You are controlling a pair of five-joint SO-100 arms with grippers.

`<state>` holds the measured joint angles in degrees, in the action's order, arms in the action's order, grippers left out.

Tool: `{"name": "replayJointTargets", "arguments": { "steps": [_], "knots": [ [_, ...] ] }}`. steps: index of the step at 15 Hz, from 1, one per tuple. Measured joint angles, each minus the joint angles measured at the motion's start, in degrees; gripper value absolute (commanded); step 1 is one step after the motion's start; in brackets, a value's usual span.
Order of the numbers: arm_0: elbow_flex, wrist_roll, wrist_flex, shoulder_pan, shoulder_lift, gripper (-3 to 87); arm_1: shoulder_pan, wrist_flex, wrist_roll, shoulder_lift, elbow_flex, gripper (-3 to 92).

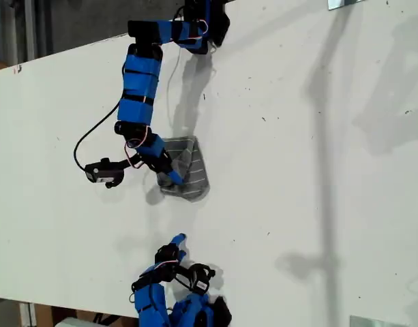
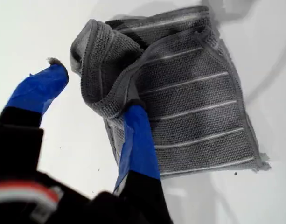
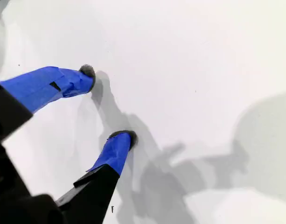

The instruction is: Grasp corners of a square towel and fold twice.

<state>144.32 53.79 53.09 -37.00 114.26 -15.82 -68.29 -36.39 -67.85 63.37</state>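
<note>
From the exterior view, the towel (image 1: 187,170) lay already folded small near the middle of the white table (image 1: 297,136), and my first gripper (image 1: 169,174) was down on its edge toward the exterior view's left, while my second gripper (image 1: 176,240) sat well apart near the bottom of that view, over bare table. Over to the first wrist view: my first gripper (image 2: 94,91) was spread wide, one finger (image 2: 138,135) lying across the towel (image 2: 194,107), the other finger (image 2: 42,86) off the cloth beside a rumpled, rolled-up corner (image 2: 94,46). That was the danger, I judged: pull away carelessly and the finger could drag that loose layer, undoing the fold or bunching it worse. Second wrist view: my second gripper (image 3: 108,105) was spread too, holding nothing, just table (image 3: 203,70) beneath it, so it could not steady the cloth if it slid.
</note>
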Motion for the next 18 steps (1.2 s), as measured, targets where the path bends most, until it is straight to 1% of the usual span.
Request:
{"name": "replayJointTargets", "arguments": {
  "steps": [1, 3, 6, 8, 10, 12, 14, 18],
  "knots": [
    [0.0, 0.0, 0.0, 0.0, 0.0, 21.9, -0.97, 0.26, 0.0, -1.93, 1.93, 23.5],
    [0.0, 0.0, 0.0, 0.0, 0.0, 21.9, -1.23, 1.76, 0.53, -9.05, 8.09, 22.5],
    [0.0, 0.0, 0.0, 0.0, 0.0, 21.8, 4.22, 0.0, 4.31, -13.54, 7.56, 21.8],
    [0.0, 0.0, 0.0, 0.0, 0.0, 21.7, 7.56, -1.14, 2.9, -13.54, 7.56, 21.0],
    [0.0, 0.0, 0.0, 0.0, 0.0, 21.7, 6.33, 0.44, 0.26, -13.54, 11.95, 21.1],
    [0.0, 0.0, 0.0, 0.0, 0.0, 21.7, 2.55, 0.7, 0.18, -13.54, 13.18, 21.1],
    [0.0, 0.0, 0.0, 0.0, 0.0, 21.7, -0.44, 0.97, 0.18, -12.13, 13.18, 19.3],
    [0.0, 0.0, 0.0, 0.0, 0.0, 21.7, -0.44, 3.96, 0.18, -6.5, 13.27, 18.4]
  ]
}}
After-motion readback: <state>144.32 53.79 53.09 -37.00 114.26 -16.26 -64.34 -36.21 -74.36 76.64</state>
